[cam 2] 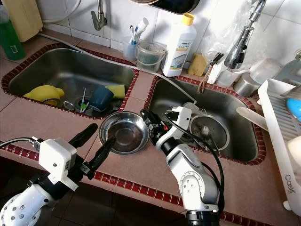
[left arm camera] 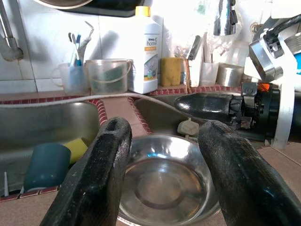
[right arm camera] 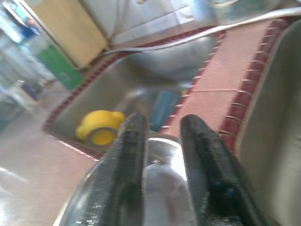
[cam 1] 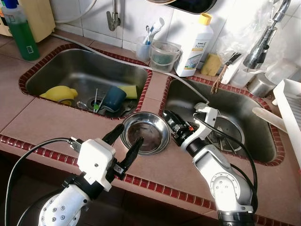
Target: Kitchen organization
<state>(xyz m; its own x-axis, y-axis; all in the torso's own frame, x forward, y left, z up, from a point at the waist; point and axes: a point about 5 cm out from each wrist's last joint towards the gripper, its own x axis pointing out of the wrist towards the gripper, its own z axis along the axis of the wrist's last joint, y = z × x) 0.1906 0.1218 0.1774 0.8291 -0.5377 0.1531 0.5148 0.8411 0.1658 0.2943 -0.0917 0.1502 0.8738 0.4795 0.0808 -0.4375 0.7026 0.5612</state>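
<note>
**Bowl between two sinks**

Head views: steel bowl point(cam 1: 145, 133) sat on the tabletop point(cam 1: 56, 123) between both sinks. The left pincer point(cam 1: 123, 147) stood spread at its near rim; the right pincer point(cam 1: 170, 120) reached its right edge.

Left wrist: spread fingers point(left arm camera: 101, 174) framed the bowl.

Right wrist: fingers point(right arm camera: 127, 155) straddled the rim; contact with it unclear. A yellow cup point(right arm camera: 99, 128) lay in the left sink point(cam 1: 70, 70).

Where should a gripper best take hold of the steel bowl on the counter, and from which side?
Probably at the thin rim of the steel bowl: it sits upright and open, so one finger can go inside, one outside. The left gripper, open at the near edge, could come from the front; the right gripper is at the right edge.
</note>
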